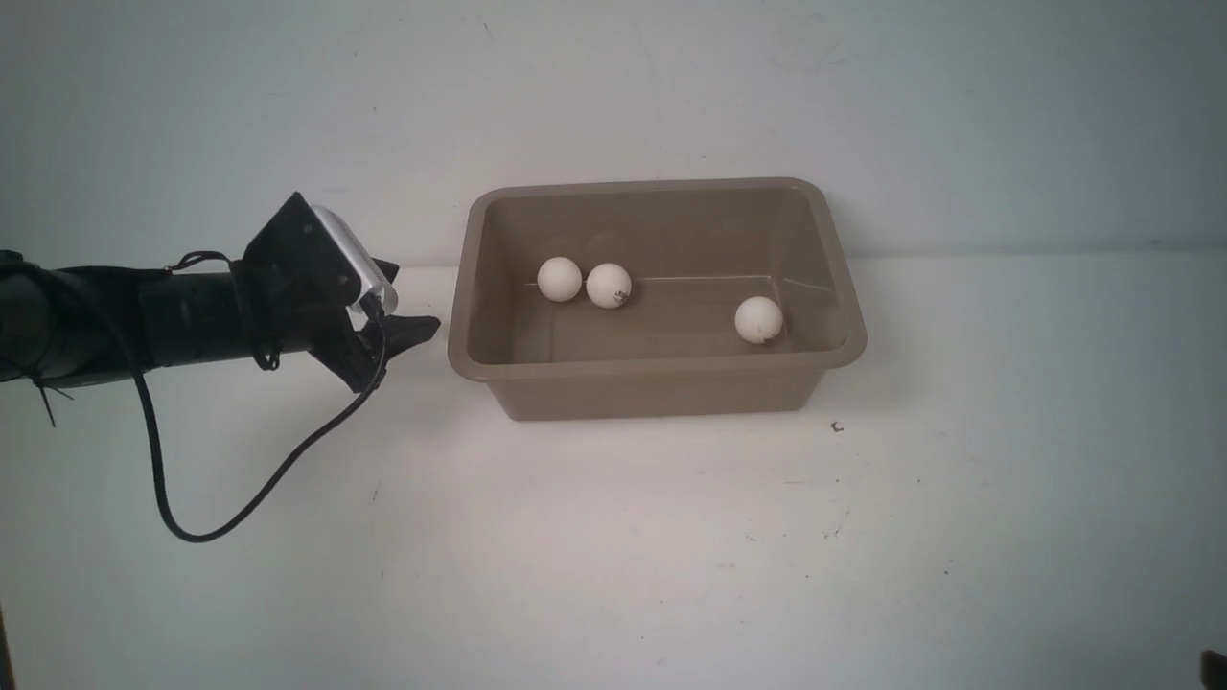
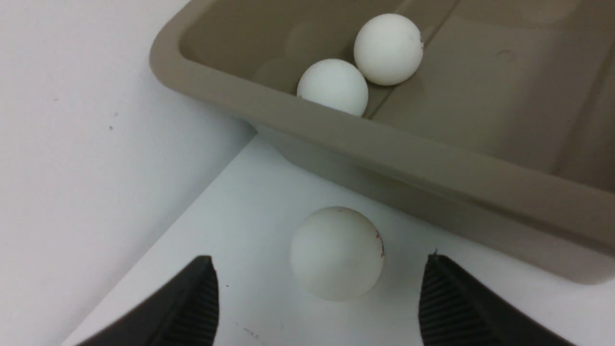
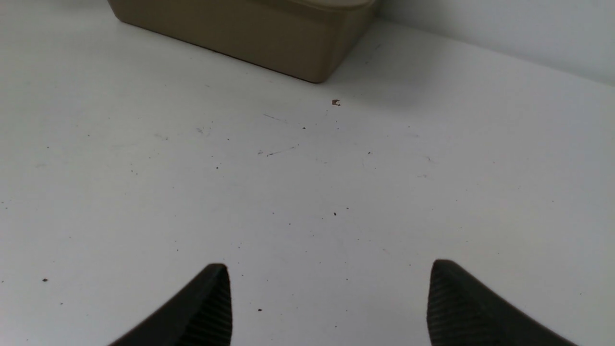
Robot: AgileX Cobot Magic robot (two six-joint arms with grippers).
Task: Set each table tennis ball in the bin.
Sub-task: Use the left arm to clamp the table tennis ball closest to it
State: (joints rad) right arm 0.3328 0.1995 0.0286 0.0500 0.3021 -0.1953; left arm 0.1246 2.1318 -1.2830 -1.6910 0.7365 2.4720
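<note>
My left fingers (image 2: 192,307) stand open, a ball (image 2: 336,252) loose on the table beyond their tips; the bin (image 2: 432,168) stretches lengthwise ahead; right fingers (image 3: 202,312) open.

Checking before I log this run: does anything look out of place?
Yes: one table tennis ball lies on the table outside the bin, just ahead of the open left tool. The other three balls are inside.

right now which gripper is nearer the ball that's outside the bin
Left. The left gripper has its open jaws above and just short of the ball, not touching it, on the table beside the bin. The right gripper is open over the table, beyond the bin's opposite corner.
</note>
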